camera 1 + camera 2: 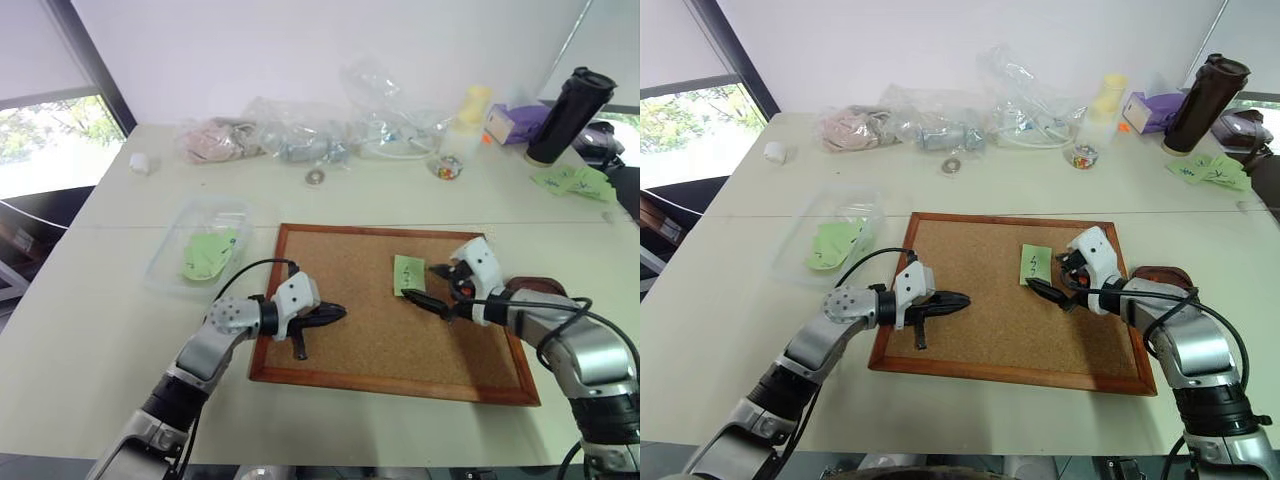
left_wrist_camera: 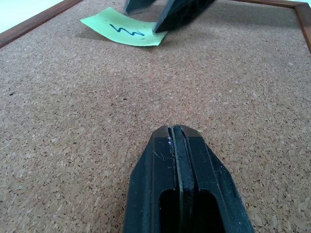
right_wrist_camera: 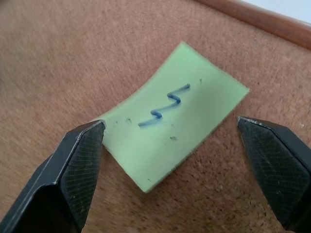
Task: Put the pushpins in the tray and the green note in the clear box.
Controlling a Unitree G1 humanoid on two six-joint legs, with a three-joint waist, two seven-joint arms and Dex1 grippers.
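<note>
- The left hand [image 1: 325,316] sits nearest, low over the near part of the cork board [image 1: 370,335]. Its fingers are pressed together with nothing between them; it looks parked out of the way.
- The right hand [image 1: 432,287] has its fingers spread wide, one to each side of the green note [image 3: 172,116] and not touching it, probably lined up to pinch it.
- That green note lies flat on the board with no pin showing in it, so I judge it free to lift.
- The tray [image 1: 535,287] sits beside the board's right edge, mostly hidden by the right arm.
- The clear box [image 1: 197,243] waits on the worktop [image 1: 90,330], left of the board, with green paper inside.
</note>
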